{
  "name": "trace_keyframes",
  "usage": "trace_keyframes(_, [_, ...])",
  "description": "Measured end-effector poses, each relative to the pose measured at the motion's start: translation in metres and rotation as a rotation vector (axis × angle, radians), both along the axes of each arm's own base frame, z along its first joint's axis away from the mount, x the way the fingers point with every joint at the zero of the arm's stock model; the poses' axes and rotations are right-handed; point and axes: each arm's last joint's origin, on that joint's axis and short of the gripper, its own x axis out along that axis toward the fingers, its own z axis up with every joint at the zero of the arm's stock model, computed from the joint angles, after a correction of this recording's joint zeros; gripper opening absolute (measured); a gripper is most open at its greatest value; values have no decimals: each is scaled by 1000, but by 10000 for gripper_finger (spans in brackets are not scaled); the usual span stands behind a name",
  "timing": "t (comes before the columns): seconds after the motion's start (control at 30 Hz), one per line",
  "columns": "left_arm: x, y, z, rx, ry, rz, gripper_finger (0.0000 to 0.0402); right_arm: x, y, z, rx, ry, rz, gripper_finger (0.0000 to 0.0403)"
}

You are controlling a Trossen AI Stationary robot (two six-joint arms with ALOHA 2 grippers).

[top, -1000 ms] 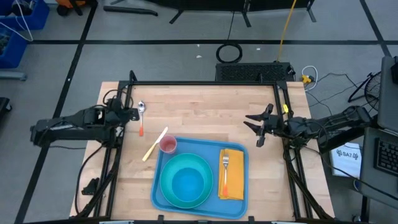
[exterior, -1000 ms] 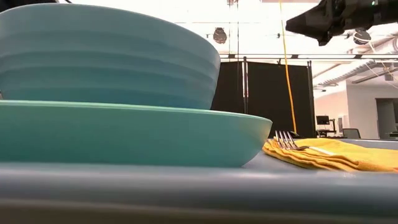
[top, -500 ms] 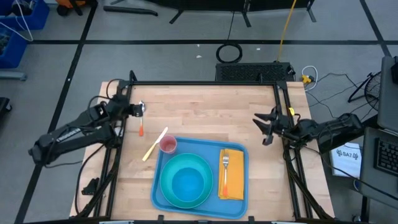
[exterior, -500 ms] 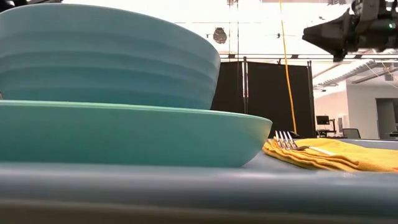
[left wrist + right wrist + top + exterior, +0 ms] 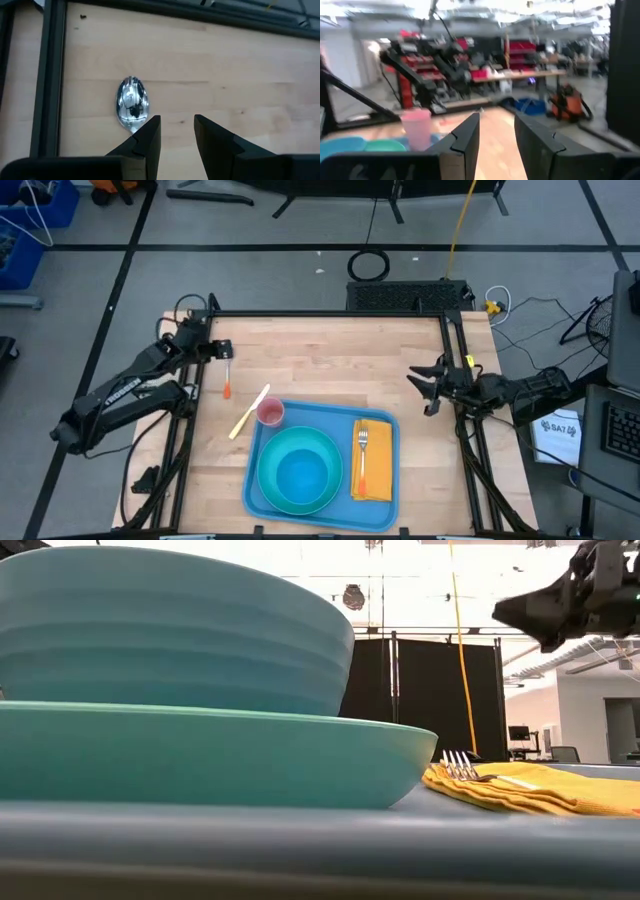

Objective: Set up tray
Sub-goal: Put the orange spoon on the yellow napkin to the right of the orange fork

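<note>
After swinging left gripper (image 5: 176, 124), slightly spread, over orange-handled metal spoon (image 5: 132, 104), poised to fetch it for flat blue plastic tray (image 5: 322, 414); right gripper (image 5: 428, 388) spread, waiting at bench edge

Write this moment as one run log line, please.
left gripper: open, above spoon | right gripper: open, waiting at table edge

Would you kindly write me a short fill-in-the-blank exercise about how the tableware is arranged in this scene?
1. The metal fork lies on the folded ____ napkin.
2. The light blue bowl sits on the round teal ____.
3. The left claw hovers above the shiny metal ____ on the wooden table.
4. The small pink cup stands at a corner of the large blue plastic ____.

Missing words: yellow; plate; spoon; tray
</note>
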Motion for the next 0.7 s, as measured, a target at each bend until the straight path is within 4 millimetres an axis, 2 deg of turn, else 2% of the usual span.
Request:
trace_keyframes(0.13, [3,7,-3,-8,10,-17,122,1,-1,-9,24,82,-55,116])
trace_keyframes(0.4, [7,20,-5,-1,-15,-34,122,1,-1,-13,30,122,-54,116])
trace_keyframes(0.7, [-9,37,-47,-152,1,72,122,1,-1,-11,34,104,-52,116])
